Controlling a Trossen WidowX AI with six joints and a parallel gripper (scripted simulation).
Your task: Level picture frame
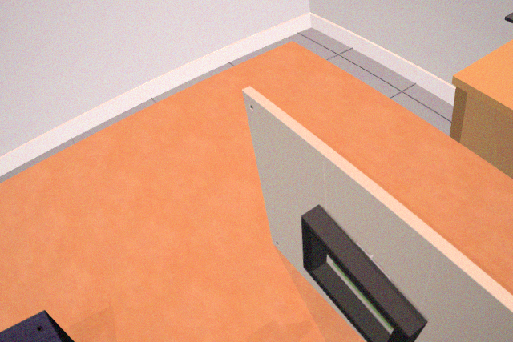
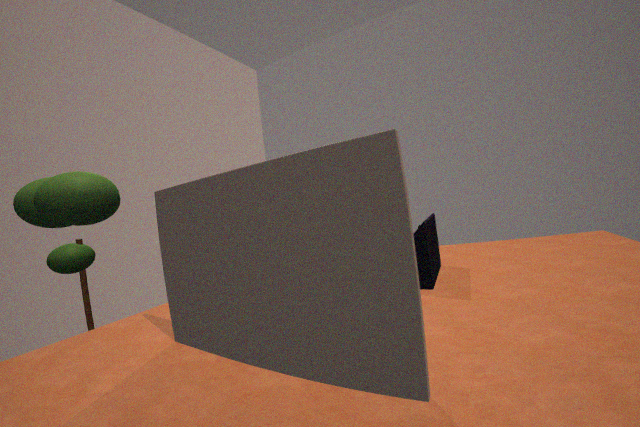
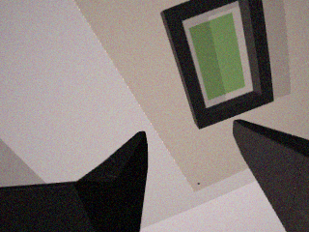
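The dark picture frame [image 1: 364, 263] [image 3: 190, 72] hangs on the front of the upright grey board [image 1: 285, 164] [image 2: 289, 267] [image 3: 169, 140]. Against the board's edges it looks tilted, with its left end high and its right end low. Its near end is cut off in the top view. A tiny light tip, perhaps the screw [image 1: 371, 256], shows just behind its top edge; the notched strip is hidden. My gripper [image 3: 189, 132] is open and empty, backed off from the frame. The frame's lower left corner shows beyond and between the fingertips. The gripper is outside the top and exterior views.
Orange table top [image 1: 165, 226] [image 2: 542, 334] surrounds the board. A dark block [image 1: 29, 327] stands at the lower left in the top view. A wooden cabinet [image 1: 484, 126] is at the right, and a plant [image 2: 77, 197] stands behind at the left in the exterior view.
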